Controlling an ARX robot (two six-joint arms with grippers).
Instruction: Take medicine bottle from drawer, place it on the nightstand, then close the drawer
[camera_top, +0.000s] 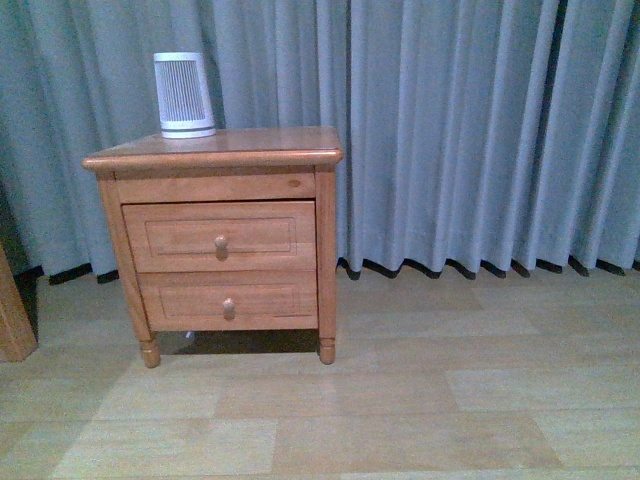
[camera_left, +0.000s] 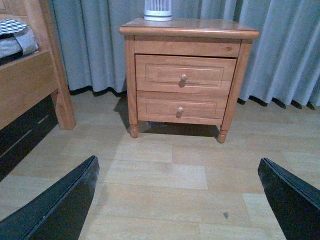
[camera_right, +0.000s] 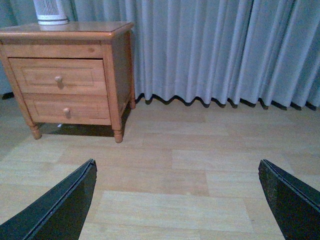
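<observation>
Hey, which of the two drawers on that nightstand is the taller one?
The upper drawer: its front panel is taller than that of the lower drawer beneath it. Both are shut.

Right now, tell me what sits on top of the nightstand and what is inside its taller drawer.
On the nightstand stands only a white ribbed device. The taller drawer is shut, so its inside is hidden; no medicine bottle shows.

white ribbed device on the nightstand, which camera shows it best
Front view: the whole device stands on the nightstand. Both wrist views cut off its top, showing only its lower part.
</observation>
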